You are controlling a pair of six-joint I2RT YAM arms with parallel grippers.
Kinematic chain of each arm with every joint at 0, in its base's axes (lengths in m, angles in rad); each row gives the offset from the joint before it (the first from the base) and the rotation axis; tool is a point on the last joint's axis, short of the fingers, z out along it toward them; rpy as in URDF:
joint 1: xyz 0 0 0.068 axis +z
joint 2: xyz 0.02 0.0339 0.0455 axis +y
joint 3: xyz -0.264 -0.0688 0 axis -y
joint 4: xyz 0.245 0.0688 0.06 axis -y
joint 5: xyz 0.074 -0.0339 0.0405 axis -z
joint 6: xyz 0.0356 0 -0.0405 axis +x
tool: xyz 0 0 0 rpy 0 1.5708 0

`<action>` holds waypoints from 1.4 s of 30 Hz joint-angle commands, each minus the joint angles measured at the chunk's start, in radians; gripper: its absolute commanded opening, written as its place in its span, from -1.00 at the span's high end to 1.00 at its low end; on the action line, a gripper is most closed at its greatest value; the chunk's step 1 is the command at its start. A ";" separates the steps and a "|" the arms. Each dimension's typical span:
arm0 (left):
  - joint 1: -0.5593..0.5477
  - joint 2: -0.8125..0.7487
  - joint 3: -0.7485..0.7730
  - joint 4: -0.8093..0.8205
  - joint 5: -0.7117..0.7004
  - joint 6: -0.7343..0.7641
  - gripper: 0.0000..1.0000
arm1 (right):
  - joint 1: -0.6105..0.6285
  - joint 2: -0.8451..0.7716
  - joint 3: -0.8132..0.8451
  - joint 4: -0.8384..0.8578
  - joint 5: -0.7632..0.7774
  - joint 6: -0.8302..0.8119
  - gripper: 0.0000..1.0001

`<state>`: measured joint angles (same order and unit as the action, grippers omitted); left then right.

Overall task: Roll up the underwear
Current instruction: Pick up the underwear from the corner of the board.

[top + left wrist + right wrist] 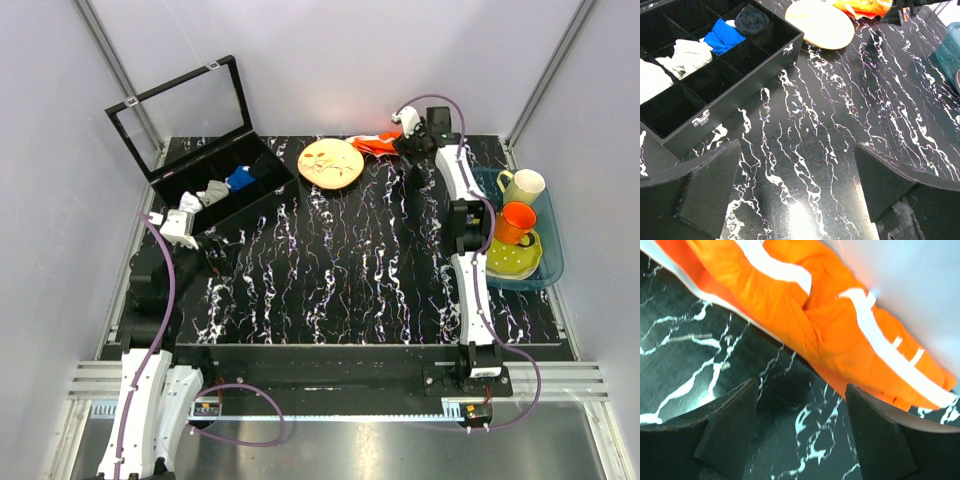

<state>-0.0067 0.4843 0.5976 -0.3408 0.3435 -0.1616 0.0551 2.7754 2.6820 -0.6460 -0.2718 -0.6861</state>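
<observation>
far left of the plate (pixel 331 163), the left jaws are held wide apart over the bare table (pixel 380 290), with nothing between them. left of the plate, the open black box (pixel 745 90) is seen with a white garment (pixel 647 80), a grey one (pixel 685 57), a blue one (pixel 722 35) and a black one (pixel 752 20) along one row of compartments; the nearer row looks empty. just right of the plate, at the table's far edge, the underwear (pixel 375 145) lies bunched, not yet rolled. the right jaws are parted just short of it, gripping nothing. it is judged that the white band should be pinched low, and the fabric drawn onto open table and flattened before any rolling. well right of the plate, a blue tub (pixel 548 225) holds a pale cup (pixel 522 185), an orange cup (pixel 517 222) and a yellow-green dotted plate (pixel 512 257).
</observation>
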 commanded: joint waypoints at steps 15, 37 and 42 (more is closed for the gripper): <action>0.027 0.010 -0.005 0.071 0.015 0.004 -0.98 | 0.058 0.194 0.078 0.339 0.194 -0.219 0.12; 0.014 -0.027 -0.027 0.129 0.130 -0.050 -0.98 | 0.066 -0.614 -0.572 0.080 0.065 0.025 0.99; -0.015 -0.038 -0.042 0.172 0.192 -0.085 -0.98 | 0.167 -0.994 -0.976 -0.021 -0.042 -0.007 0.99</action>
<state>0.0040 0.4610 0.5751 -0.2722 0.4568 -0.2096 0.1272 2.0773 1.9293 -0.5758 -0.1890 -0.7067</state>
